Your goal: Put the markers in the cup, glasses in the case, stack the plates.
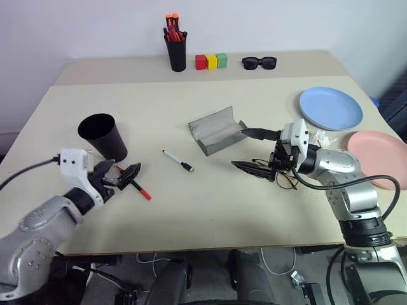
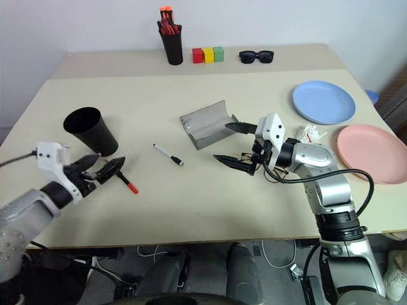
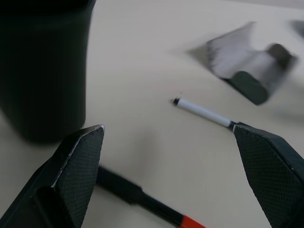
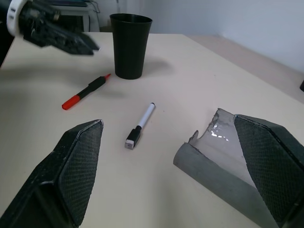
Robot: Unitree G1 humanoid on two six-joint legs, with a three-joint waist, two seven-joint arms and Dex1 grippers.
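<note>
You get bright, even light across the table (image 1: 191, 210), with soft shadows beside the cup (image 1: 102, 135). A small glare sits on the case (image 4: 223, 161) lining. Your left wrist view looks blurred, perhaps from motion; the cup there is dark and featureless.

Beige table (image 1: 191, 210) holds cup (image 1: 102, 135), markers (image 1: 177, 161), case (image 1: 217, 130), plates (image 1: 331, 107), glasses (image 1: 286, 178).

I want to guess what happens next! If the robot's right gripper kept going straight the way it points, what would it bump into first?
Probably the black cup: it stands ahead between the open fingers of the right gripper, which would pass above the white marker. Depth is hard to judge.
</note>
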